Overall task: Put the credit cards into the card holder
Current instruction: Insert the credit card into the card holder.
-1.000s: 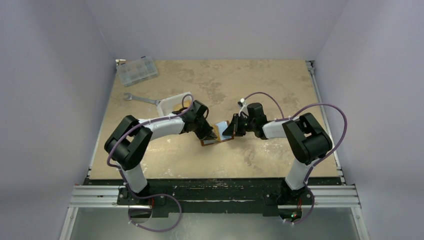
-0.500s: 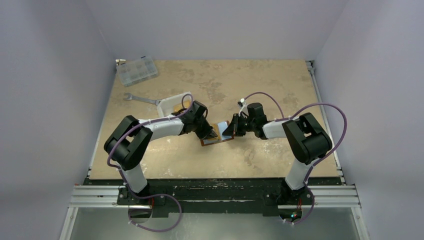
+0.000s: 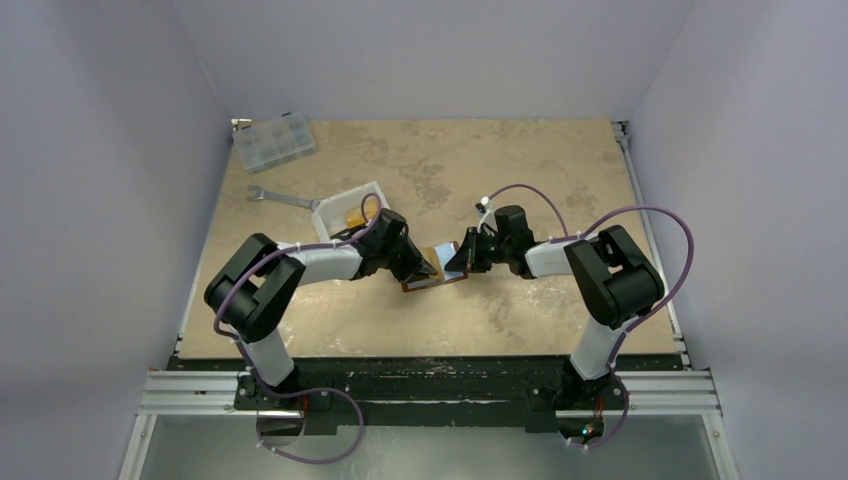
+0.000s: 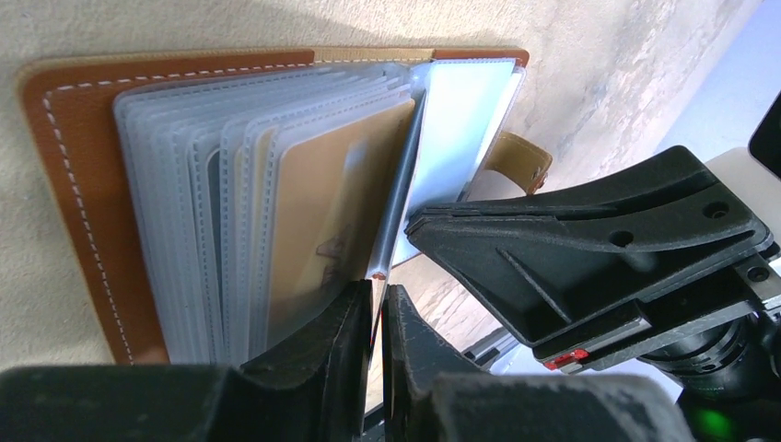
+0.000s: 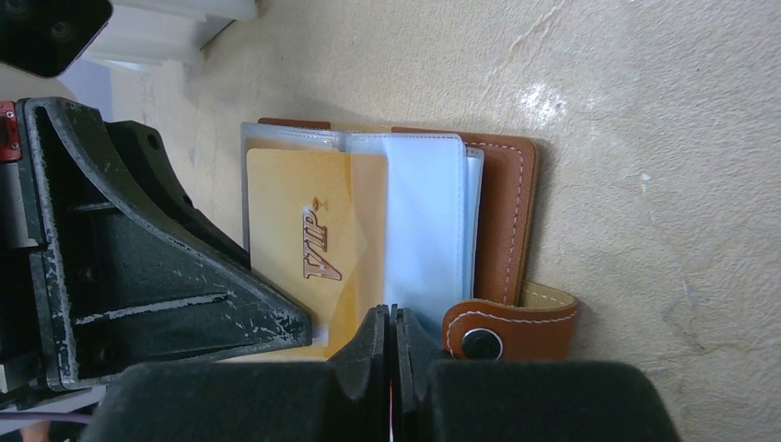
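While the card holder [image 3: 434, 268] lies open at the middle of the worktop [image 3: 520, 170], the left hand [image 4: 373, 318] pinches the part-sleeved gold card [image 5: 313, 239] and the right hand [image 5: 391, 336] clamps a clear sleeve [image 5: 424, 230]. Judged unfinished: an orange-yellow card [image 3: 353, 218] waits in the white tray [image 3: 338, 200], toward the left edge.

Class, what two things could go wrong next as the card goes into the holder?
1. The left gripper pinches the gold card and the right gripper a clear sleeve, almost nose to nose; either could bump the other or tear a sleeve.
2. The gold card looks only partly seated in the card holder and might slip out.
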Motion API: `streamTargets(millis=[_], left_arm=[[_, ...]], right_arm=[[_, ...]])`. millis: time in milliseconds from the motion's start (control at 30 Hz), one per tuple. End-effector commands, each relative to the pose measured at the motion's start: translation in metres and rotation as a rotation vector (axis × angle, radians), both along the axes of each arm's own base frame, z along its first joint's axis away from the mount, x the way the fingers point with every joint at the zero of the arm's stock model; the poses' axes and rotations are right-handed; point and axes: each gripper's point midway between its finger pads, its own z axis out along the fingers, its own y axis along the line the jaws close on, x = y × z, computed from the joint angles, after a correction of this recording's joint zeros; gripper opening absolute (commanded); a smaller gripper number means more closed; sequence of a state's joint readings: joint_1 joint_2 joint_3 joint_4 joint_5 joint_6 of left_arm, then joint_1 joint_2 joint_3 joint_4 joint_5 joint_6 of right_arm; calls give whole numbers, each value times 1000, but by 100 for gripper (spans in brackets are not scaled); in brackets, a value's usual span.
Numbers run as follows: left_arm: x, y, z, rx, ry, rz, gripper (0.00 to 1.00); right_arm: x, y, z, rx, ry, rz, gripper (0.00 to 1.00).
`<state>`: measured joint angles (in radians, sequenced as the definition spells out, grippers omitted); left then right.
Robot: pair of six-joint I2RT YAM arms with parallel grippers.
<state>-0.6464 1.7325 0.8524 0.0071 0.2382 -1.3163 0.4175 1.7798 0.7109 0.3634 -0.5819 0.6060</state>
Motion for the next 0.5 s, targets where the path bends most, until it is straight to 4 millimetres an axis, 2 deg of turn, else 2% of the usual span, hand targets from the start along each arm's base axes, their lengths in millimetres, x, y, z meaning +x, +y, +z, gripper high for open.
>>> streamTargets(millis=[0,133,233,467], left_arm=[[-28,25,-45,138,119,-38,15],[-30,28,-51,178,122,-65,16],[-29,34,-46,214,104,-71,27],[-29,39,-36,243,92,-88,37]], right_arm=[[-9,-9,-19,-55,44,-7,0],[-9,-9,-17,-57,37,-8,0],[-7,-10,-14,-63,25,-9,0],[-6,-9,-13,-62,21,-4,0]])
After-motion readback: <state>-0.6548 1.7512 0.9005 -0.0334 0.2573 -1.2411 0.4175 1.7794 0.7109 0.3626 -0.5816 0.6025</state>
